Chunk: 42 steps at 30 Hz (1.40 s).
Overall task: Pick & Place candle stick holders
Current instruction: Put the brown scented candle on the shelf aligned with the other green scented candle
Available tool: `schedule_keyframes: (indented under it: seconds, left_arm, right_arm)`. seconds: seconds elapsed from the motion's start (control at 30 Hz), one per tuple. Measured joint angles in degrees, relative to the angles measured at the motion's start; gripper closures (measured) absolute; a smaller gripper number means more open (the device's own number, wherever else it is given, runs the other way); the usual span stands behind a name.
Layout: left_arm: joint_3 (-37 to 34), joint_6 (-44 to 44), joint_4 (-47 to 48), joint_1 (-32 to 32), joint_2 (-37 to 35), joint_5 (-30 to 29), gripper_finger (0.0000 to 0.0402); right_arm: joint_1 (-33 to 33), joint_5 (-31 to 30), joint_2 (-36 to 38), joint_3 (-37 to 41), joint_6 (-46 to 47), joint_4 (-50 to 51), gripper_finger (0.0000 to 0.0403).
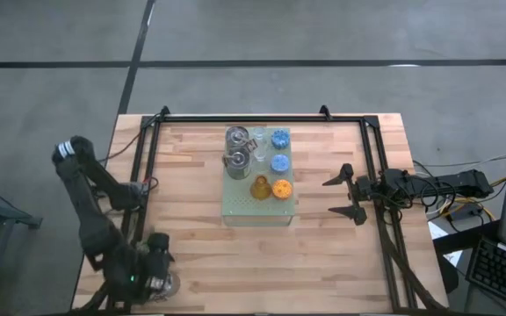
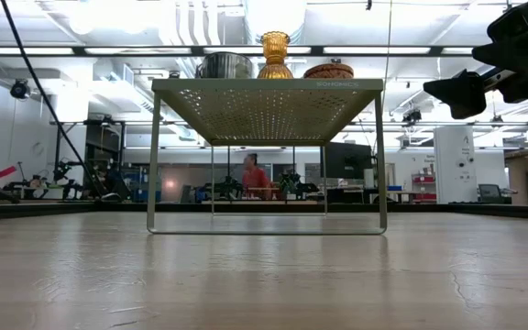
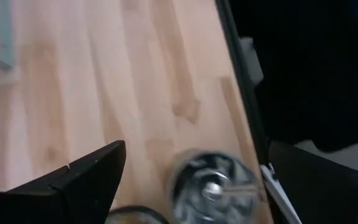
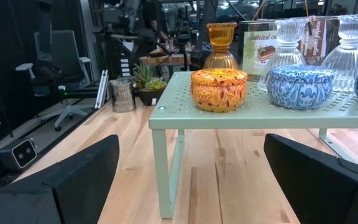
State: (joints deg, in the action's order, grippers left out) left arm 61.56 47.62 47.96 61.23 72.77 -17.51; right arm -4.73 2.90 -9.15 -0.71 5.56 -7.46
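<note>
Near left corner of table (image 1: 323, 254): left gripper (image 1: 158, 272) hangs over a shiny silver holder (image 3: 211, 186) standing on the wood, fingers spread wide, silver holder between them, contact not discernible. Mid-table: pale green board (image 1: 235, 206) on legs carries the other holders. Nearest row: amber holder (image 1: 260, 187) and orange holder (image 1: 281, 188); behind them two blue holders (image 1: 279, 163), two silver holders (image 1: 237, 160) and small clear glass holders (image 1: 258, 136). Right side: right gripper (image 1: 344, 195) faces the board, fingers apart, empty.
</note>
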Motion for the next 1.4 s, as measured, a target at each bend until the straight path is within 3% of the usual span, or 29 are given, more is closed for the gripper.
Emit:
schedule_keyframes:
  seconds: [0.23,0.43,1.4]
  left_arm:
    - [5.8,12.0,9.5,7.1,8.9,0.3,0.0002]
    - [5.8,20.1,9.6,9.4,13.4,0.6,0.0002]
    - [5.7,28.4,4.1,9.4,18.5,0.9,0.0002]
  right_arm:
    - [0.0,0.0,0.0,0.0,0.0,0.0,0.0012]
    - [0.0,0.0,0.0,0.0,0.0,0.0,0.0012]
    - [0.0,0.0,0.0,0.0,0.0,0.0,0.0012]
